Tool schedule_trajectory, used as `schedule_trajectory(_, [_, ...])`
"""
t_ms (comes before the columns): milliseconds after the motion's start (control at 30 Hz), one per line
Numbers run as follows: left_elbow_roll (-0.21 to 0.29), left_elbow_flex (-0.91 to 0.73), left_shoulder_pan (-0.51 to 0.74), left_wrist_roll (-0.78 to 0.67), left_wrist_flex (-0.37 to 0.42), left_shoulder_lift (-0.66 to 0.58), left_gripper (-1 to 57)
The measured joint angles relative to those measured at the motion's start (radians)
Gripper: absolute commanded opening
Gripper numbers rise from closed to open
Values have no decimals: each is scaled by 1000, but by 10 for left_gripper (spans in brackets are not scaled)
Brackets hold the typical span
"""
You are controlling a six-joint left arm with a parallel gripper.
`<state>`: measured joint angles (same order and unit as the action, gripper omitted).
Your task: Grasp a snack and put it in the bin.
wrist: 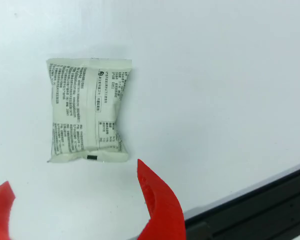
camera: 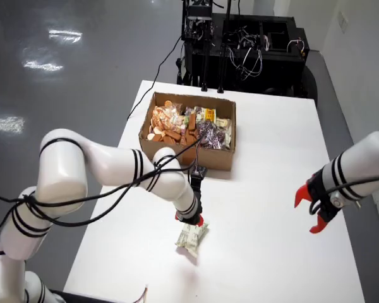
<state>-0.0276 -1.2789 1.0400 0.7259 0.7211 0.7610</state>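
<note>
A pale snack packet [camera: 191, 238] with black print lies flat on the white table [camera: 271, 145], near its front edge. My gripper [camera: 191, 219], with red fingers, hangs just above the packet's far end. The wrist view has the packet [wrist: 87, 117] lying back side up, with my gripper [wrist: 72, 177] open. Its red fingers [wrist: 157, 200] stand apart just short of the packet's near edge and touch nothing. The cardboard bin [camera: 218, 158] stands behind my arm, holding several snacks.
A second white arm with an open red gripper [camera: 312, 211] hangs at the right side of the table. Black equipment with cables [camera: 240, 44] stands beyond the far edge. The table's dark edge [wrist: 255, 215] shows at the wrist view's lower right.
</note>
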Motion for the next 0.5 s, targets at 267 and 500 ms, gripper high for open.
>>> schedule_trajectory(267, [0,27,-7,33,-57,80,505])
schedule_trajectory(500, [3,91,-20,51,-79,166,510])
